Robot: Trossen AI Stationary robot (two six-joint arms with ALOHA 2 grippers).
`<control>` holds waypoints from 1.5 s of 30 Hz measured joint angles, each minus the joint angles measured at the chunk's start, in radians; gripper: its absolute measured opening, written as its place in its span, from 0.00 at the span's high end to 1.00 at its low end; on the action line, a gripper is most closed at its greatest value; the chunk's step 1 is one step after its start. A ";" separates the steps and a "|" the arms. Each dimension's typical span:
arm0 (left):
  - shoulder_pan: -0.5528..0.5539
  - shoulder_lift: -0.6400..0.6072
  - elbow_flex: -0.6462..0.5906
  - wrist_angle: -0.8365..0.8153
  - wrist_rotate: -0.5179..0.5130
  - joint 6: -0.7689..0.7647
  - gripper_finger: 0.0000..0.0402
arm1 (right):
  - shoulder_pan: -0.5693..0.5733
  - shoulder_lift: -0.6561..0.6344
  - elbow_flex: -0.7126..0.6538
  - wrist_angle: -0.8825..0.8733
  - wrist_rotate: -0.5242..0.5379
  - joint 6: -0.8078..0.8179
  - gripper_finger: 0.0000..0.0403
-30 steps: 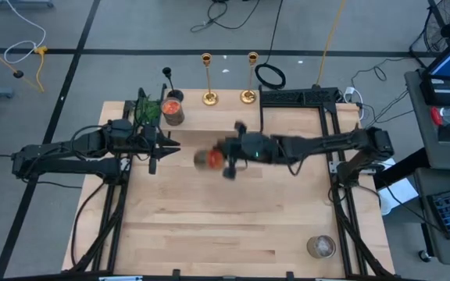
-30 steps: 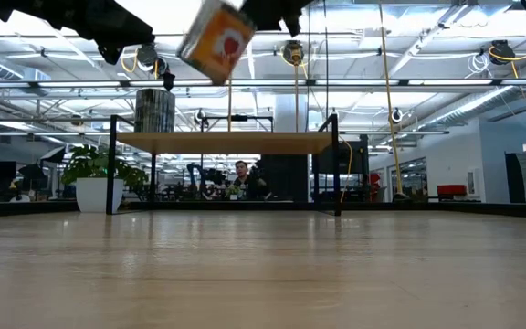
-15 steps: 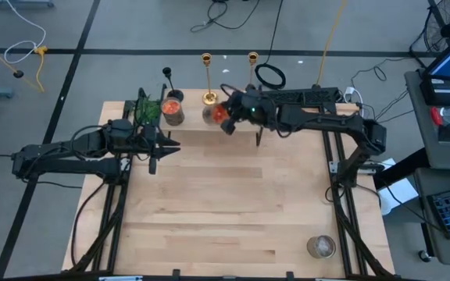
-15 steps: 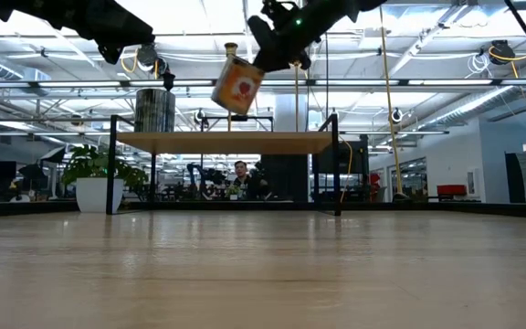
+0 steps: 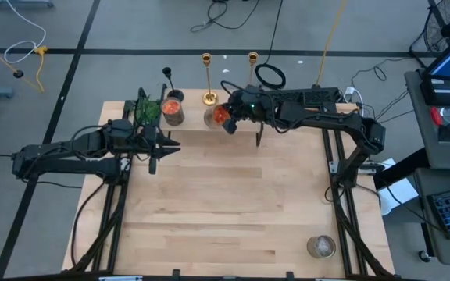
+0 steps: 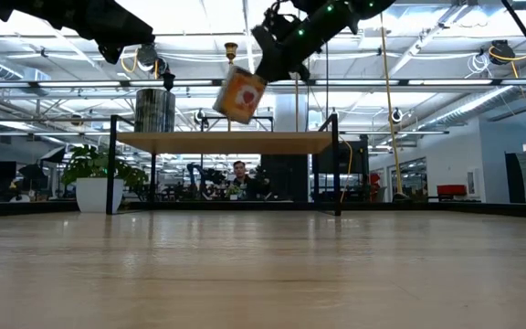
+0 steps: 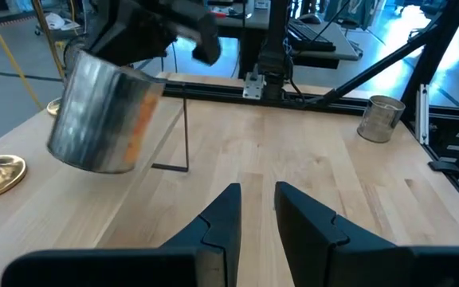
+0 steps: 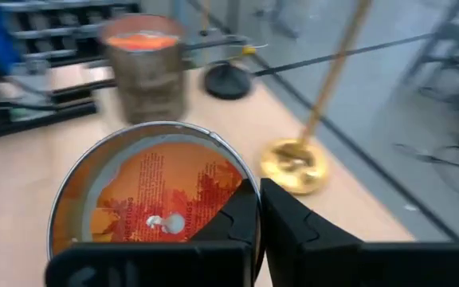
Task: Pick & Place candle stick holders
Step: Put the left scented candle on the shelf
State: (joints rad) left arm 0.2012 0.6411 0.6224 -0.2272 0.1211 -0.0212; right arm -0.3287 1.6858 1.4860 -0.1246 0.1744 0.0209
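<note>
Near the far edge of the wooden table (image 5: pixel 233 203), the right gripper (image 5: pixel 233 117) is hovering above the surface with its two fingers clamping the rim of a tin candle (image 5: pixel 219 115) that bears an orange label; in the low view that tin (image 6: pixel 240 94) is hanging tilted, well clear of the tabletop, and the right wrist view is looking down into it at the wick and orange wax (image 8: pixel 154 199). Just behind the held tin, one gold candle stick holder (image 5: pixel 208 78) is standing upright at the table's far edge with its round base (image 8: pixel 295 165) close beside the tin. A second gold candle stick holder (image 5: pixel 251 66) is rising just past the right arm, its base hidden by the arm. The black candle stick holder (image 5: pixel 167 78) is standing to the left of the gold ones, near a metal tin candle (image 5: pixel 173 108) and a green leafy plant (image 5: pixel 147 109). Over the left side of the table, the left gripper (image 5: pixel 158 148) is waiting, its fingers (image 7: pixel 221 211) standing slightly apart and gripping nothing. A small tin can (image 5: pixel 320 247) is sitting alone at the near right corner.
</note>
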 joint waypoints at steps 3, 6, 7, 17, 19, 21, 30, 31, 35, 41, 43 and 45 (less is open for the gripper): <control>0.000 0.000 0.000 0.000 0.000 0.000 0.79 | 0.004 0.002 0.073 -0.034 -0.046 0.002 0.99; 0.000 0.000 0.000 0.009 -0.002 0.003 0.79 | 0.010 0.000 0.192 -0.119 -0.037 -0.034 0.99; 0.000 0.000 0.000 0.018 -0.007 0.010 0.79 | 0.010 0.000 0.231 -0.154 -0.025 -0.039 0.99; 0.000 0.000 0.000 0.098 -0.043 0.026 0.79 | -0.003 0.137 0.450 -0.348 0.083 -0.085 0.99; 0.000 0.000 0.000 0.094 -0.044 0.026 0.79 | -0.007 0.163 0.448 -0.397 0.084 -0.091 0.99; 0.000 0.000 0.000 0.088 -0.044 0.026 0.79 | -0.008 0.198 0.447 -0.379 0.084 -0.088 0.99; 0.000 0.000 0.000 0.060 -0.043 0.025 0.79 | -0.007 0.277 0.448 -0.373 0.075 -0.085 0.99; 0.000 0.000 0.000 0.055 -0.043 0.025 0.79 | -0.007 0.277 0.448 -0.376 0.077 -0.086 0.99; 0.000 0.000 0.000 0.047 -0.043 0.023 0.79 | -0.012 0.277 0.448 -0.377 0.028 -0.085 0.99; 0.000 0.000 0.000 0.043 -0.044 0.015 0.79 | -0.029 0.277 0.448 -0.376 0.004 -0.060 0.99; 0.000 0.000 0.000 0.043 -0.044 0.012 0.79 | -0.039 0.277 0.448 -0.374 0.006 -0.060 0.98; 0.000 0.000 0.000 0.043 -0.044 0.012 0.79 | -0.046 0.277 0.448 -0.372 0.007 -0.059 0.95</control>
State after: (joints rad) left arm 0.2012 0.6411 0.6224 -0.1838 0.0772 -0.0093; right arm -0.3750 1.9625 1.9343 -0.4970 0.1812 -0.0383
